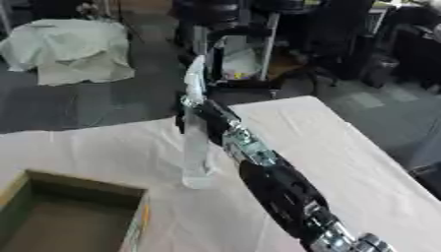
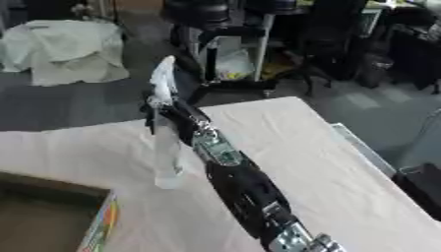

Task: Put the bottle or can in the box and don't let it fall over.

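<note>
A tall clear plastic bottle [image 1: 196, 157] stands upright near the middle of the cloth-covered table [image 1: 327, 147]; I cannot tell whether its base touches the cloth. My right hand [image 1: 191, 118] has come in from the lower right on a long black and silver arm, and its fingers are curled round the bottle's upper half. An open cardboard box [image 1: 86, 183] sits at the lower left, a short way left of the bottle's base. Its inside looks brown and holds nothing I can see. My left hand does not show.
The table's right edge [image 2: 362, 147] runs diagonally, with floor beyond it. Past the far edge are black chairs and a stand [image 1: 241, 54]. A crumpled white sheet [image 1: 73, 49] lies on the floor at the upper left.
</note>
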Tool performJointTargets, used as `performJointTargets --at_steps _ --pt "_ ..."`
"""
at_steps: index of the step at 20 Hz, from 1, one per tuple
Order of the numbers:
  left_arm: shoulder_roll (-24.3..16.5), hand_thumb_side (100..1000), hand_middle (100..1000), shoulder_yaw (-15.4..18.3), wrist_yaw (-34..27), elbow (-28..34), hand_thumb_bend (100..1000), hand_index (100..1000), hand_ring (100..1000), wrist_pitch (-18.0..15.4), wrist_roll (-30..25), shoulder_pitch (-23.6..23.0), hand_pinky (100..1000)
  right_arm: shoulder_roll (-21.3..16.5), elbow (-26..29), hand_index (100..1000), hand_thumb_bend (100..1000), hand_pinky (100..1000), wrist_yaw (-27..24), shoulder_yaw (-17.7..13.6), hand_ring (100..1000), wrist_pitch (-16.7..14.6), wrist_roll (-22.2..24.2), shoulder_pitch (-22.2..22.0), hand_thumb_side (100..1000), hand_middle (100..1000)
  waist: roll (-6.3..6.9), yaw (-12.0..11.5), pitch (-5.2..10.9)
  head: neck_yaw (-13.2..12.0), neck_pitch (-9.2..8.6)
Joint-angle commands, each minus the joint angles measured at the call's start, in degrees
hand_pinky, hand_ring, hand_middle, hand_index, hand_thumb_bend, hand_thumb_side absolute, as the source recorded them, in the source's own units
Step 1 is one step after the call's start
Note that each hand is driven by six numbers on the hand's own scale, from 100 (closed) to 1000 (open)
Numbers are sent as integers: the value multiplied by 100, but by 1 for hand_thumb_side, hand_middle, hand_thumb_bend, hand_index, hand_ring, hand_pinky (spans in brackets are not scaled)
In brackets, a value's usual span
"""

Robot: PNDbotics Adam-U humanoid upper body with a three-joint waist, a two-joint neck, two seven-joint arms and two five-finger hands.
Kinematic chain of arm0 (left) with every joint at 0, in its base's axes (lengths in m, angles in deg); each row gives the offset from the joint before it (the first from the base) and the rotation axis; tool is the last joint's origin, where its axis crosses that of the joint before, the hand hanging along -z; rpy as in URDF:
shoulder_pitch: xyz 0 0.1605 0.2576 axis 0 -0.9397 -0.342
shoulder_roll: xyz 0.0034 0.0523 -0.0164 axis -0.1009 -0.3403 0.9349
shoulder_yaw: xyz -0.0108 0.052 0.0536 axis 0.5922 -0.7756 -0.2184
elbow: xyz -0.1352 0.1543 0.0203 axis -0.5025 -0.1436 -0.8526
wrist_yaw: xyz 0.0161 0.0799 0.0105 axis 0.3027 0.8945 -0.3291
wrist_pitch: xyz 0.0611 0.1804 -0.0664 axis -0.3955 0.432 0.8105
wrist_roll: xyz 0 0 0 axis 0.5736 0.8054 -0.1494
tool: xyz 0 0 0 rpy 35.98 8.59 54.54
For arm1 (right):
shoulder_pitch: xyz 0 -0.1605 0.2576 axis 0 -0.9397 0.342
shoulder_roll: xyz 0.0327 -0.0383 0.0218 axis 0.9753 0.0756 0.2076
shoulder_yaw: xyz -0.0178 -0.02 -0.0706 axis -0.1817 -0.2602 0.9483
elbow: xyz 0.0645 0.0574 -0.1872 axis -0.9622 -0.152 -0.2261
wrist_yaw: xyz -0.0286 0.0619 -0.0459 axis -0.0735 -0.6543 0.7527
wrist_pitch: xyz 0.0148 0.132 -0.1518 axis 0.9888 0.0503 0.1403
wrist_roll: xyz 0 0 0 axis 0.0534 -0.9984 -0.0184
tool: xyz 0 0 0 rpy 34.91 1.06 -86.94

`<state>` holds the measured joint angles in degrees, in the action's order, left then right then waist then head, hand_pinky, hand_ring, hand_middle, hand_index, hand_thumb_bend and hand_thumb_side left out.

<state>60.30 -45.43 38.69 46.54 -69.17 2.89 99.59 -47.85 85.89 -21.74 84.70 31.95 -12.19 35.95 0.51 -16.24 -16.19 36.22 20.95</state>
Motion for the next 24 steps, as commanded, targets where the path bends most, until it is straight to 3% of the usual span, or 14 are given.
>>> performJointTargets --at_steps 1,4,6,16,24 --pt "-78 853 1000 29 -22 117 104 816 955 35 10 60 1000 -169 54 247 100 203 -33 -116 222 -40 -239 64 423 299 2 13 94 21 -26" --pt "-85 851 1000 30 -24 117 103 808 953 52 24 53 1000 -203 90 196 100 100 120 -132 151 -192 -507 45 408 241 3 26 103 11 -12" --pt "-89 849 1000 32 -30 118 103 802 951 56 35 49 1000 -217 145 187 100 100 268 -169 100 -343 -677 32 417 221 3 34 111 12 -4" --pt "-130 845 1000 42 -44 110 102 788 948 70 91 17 1000 -337 717 164 100 100 991 -64 100 -1219 -1584 -32 441 185 -23 86 193 -35 77" --pt "-168 834 1000 49 -100 99 104 786 945 96 115 10 1000 -365 988 161 100 100 1067 77 100 -1235 -1778 56 470 179 -93 91 350 -63 199"
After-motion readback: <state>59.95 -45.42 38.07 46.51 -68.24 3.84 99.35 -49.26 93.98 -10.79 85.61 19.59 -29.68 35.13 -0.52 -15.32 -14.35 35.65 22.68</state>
